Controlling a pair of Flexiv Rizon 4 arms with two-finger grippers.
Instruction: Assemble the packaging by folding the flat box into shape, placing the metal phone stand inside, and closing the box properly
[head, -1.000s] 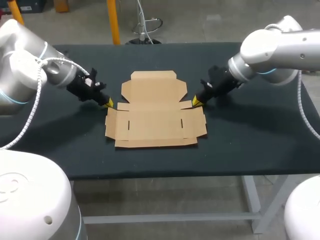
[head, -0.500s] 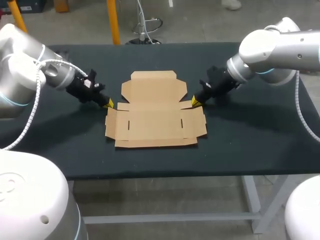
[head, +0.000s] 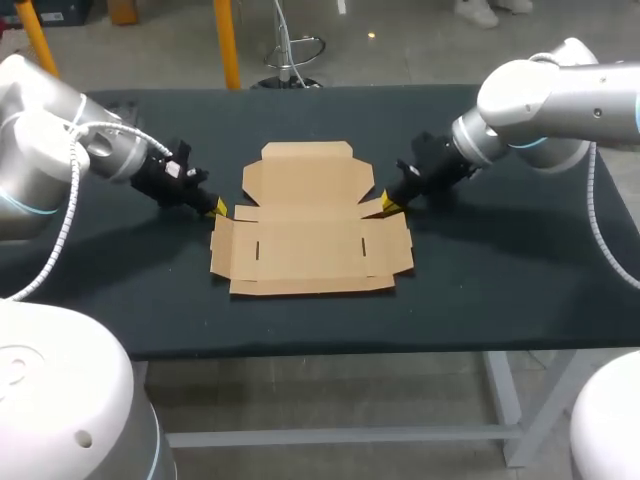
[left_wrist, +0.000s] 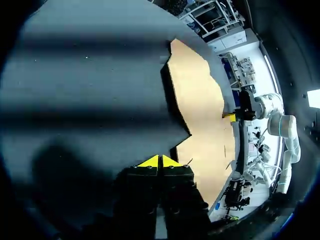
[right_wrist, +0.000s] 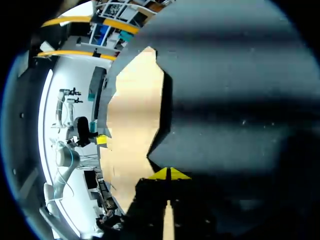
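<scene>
While the flat cardboard box (head: 305, 230) lies unfolded at frame centre, only my right gripper (head: 388, 204) has crept inward.
It now sits at the box's right rear edge, and my left gripper (head: 217, 208) is beside the left rear corner. Both fingertip pairs are pressed together, and folding has not begun.

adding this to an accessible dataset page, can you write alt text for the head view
A flat, unfolded cardboard box lies in the middle of a dark table. The left gripper, fingers shut, sits by the box's left edge, and the right gripper, also shut, sits at its right edge.
</scene>
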